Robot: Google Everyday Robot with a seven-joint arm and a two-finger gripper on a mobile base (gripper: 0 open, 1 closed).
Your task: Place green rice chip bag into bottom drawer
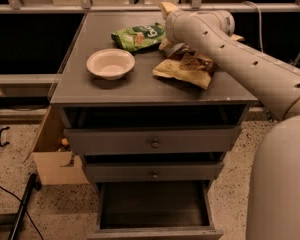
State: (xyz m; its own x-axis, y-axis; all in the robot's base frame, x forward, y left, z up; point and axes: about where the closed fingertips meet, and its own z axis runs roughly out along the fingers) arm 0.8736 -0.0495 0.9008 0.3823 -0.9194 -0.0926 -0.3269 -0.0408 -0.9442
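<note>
Roughly by size: the robot's pale body (282, 184) fills the lower R corner, and its arm (240, 64) reaches up and L across the grey cabinet's surface (80, 86). The bottom drawer (155, 206) is pulled out w/ its dark floor showing; the two drawer fronts above it are shut, each w/ a small round knob (154, 144). A cardboard box (50, 159) sits on the floor L of the cabinet. On the surface a brown-and-yellow chip bag (185, 69) lies partly under the arm. The green rice chip bag (138, 36) lies flat at the back of the surface, just behind a white bowl (110, 64). The gripper (166, 9) is at the back edge, just R of the green bag, mostly hidden by the wrist; can't tell if it's open or closed, or holding anything.
</note>
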